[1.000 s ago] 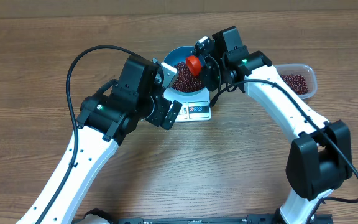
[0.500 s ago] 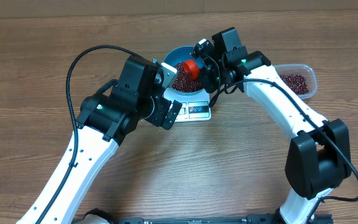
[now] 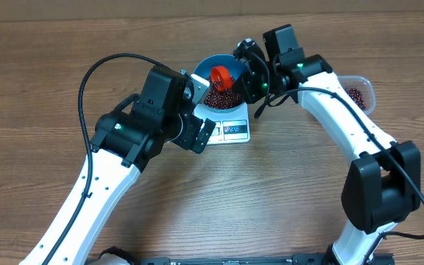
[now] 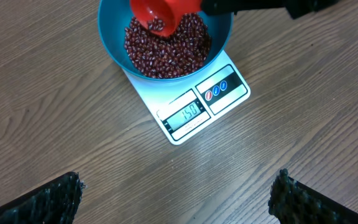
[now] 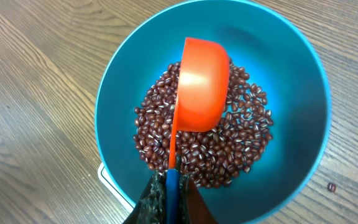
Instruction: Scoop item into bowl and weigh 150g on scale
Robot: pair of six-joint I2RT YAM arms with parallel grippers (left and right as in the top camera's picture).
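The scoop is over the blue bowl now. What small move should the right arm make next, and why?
Probably tip the red scoop back level and lift it clear of the bowl. The display on the scale seems to read 150, the target, yet the scoop, pinched by the right fingers, is tilted over the bowl with a few beans inside that could fall in.

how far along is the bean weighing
Done: beans heaped in the blue bowl on the scale. In hand: right jaws shut on the red scoop, tipped over the bowl, a few beans inside. To do: the display looks near target; confirm, then withdraw the scoop.
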